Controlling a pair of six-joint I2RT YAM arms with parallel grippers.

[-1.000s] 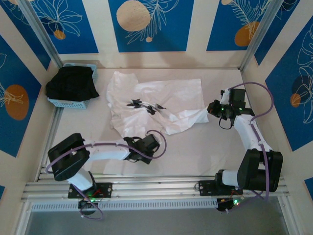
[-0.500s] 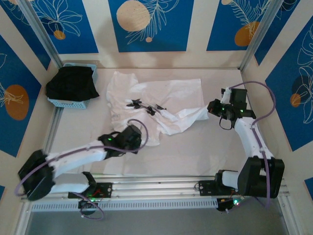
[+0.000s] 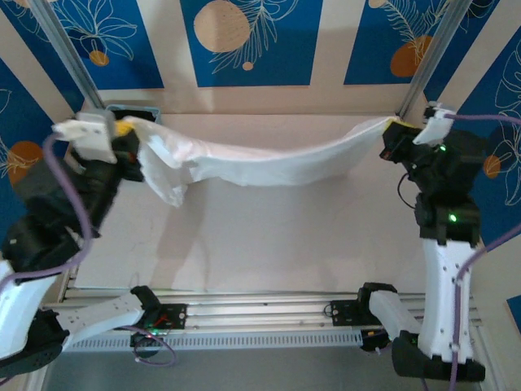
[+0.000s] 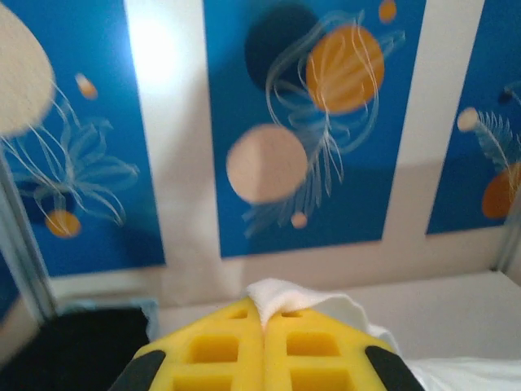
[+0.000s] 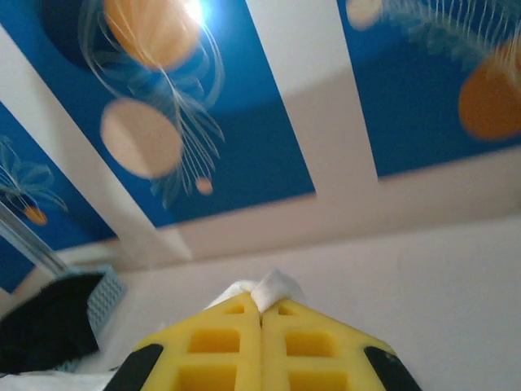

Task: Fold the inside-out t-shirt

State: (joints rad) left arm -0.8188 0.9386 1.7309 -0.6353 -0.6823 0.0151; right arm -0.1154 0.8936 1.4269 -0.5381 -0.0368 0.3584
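Above the bench [image 3: 269, 244], the left gripper [image 4: 263, 319] at ten o'clock and the right gripper [image 5: 261, 309] at two o'clock each pinch one edge of the inside-out t-shirt [image 3: 269, 167] (jaws tight on the cloth). It hangs stretched between them, probably to open it flat for folding.

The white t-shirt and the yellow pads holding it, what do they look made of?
The t-shirt looks like thin, soft matte cloth, likely cotton knit: it sags and creases between its held ends. The pads look like matte moulded plastic or rubber, with recessed pockets.
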